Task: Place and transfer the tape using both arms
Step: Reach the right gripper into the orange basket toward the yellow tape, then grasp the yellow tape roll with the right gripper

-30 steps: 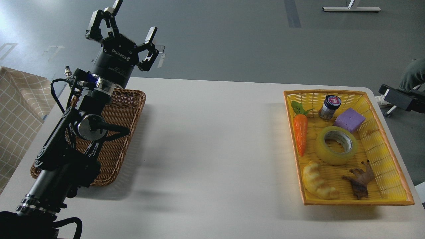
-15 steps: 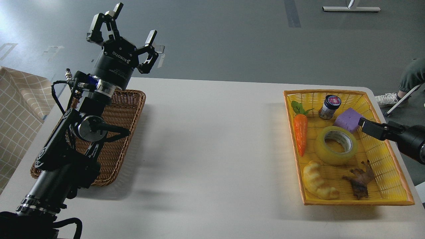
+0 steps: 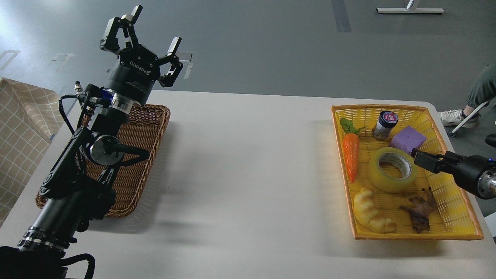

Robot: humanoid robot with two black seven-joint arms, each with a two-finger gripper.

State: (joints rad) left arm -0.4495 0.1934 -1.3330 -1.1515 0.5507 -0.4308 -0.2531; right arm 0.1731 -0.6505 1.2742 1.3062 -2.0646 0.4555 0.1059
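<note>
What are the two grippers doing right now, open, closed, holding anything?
Left gripper: open, holding nothing, raised above the brown wicker basket.
Right gripper: beside the tape in the yellow basket; open or shut cannot be told.

Glossy translucent yellow film on the tape (image 3: 392,169), wound on a matt printed cardboard core. Woven yellow plastic, faintly shiny, for the basket (image 3: 449,217) around it; inside, beside the tape, a glossy orange carrot (image 3: 351,156), a matt spongy purple block (image 3: 407,140), a shiny-lidded jar (image 3: 385,124), glazed-looking bread (image 3: 372,212), a dull brown figure (image 3: 420,211). Far left of the tape, rough brown wicker (image 3: 145,128). Smooth matt white table (image 3: 248,174). Matt black plastic on the left gripper (image 3: 148,33) and right gripper (image 3: 422,159), brushed silver metal on a joint disc (image 3: 101,149), rubbery black cables. Checked beige cloth (image 3: 21,131) at far left
</note>
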